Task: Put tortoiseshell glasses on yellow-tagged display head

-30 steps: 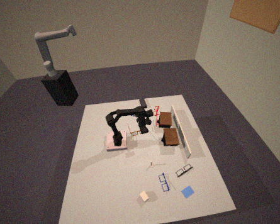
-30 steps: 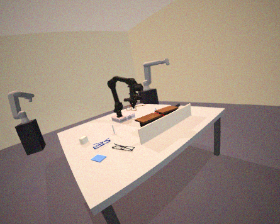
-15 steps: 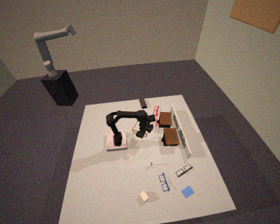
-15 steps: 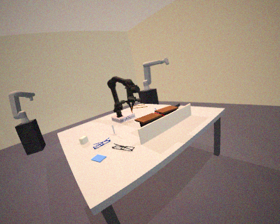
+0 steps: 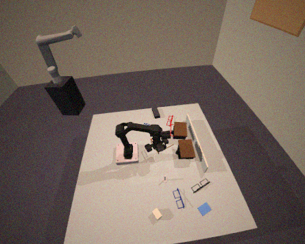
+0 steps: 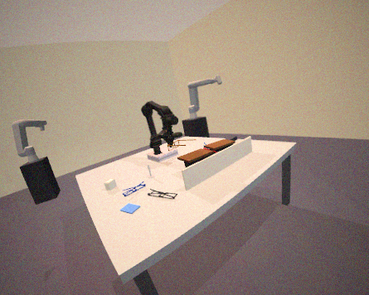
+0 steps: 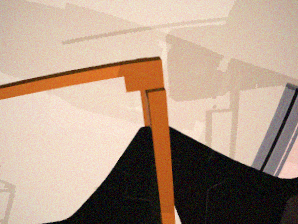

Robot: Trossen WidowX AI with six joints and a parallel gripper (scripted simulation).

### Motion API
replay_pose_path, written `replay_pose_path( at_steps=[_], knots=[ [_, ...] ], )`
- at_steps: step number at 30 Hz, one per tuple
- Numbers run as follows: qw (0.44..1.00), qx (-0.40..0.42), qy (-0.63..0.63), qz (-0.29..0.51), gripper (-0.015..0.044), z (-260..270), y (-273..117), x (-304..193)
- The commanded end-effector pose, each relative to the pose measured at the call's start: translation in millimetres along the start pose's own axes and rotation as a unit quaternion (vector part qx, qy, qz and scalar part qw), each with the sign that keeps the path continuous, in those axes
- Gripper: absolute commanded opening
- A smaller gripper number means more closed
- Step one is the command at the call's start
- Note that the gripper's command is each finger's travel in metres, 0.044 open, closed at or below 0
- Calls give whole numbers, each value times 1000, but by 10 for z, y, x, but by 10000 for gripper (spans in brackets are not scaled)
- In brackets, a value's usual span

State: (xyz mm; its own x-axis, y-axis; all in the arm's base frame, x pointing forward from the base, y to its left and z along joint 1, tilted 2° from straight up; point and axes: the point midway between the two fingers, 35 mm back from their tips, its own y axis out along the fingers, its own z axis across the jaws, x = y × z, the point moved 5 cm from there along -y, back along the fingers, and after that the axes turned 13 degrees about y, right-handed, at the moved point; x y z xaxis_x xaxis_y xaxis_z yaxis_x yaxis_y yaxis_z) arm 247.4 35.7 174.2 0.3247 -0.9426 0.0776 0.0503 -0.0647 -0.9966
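The tortoiseshell glasses show orange-brown. My gripper is shut on one temple near its hinge corner, and the front runs off to the left in the wrist view. The glasses are held above the table, between the robot base and the heads. Two display heads with flat brown tops stand side by side: one farther, one nearer. Their faces and the yellow tag are hidden or too small to tell.
A white barrier stands behind the heads. Red glasses lie close by the farther head. Blue glasses, black glasses, a blue cloth, a cream block and a dark case lie around.
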Motion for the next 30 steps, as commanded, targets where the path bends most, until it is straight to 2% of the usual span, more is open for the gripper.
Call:
replay_pose_path(
  at_steps=[1, 6, 30],
  knots=[
    [995, 3, 103, 10, 0, -28, 24, 94],
    [977, 3, 212, 20, 0, -52, 47, 200],
    [974, 1, 227, 19, 0, -36, 265, 189]
  ],
)
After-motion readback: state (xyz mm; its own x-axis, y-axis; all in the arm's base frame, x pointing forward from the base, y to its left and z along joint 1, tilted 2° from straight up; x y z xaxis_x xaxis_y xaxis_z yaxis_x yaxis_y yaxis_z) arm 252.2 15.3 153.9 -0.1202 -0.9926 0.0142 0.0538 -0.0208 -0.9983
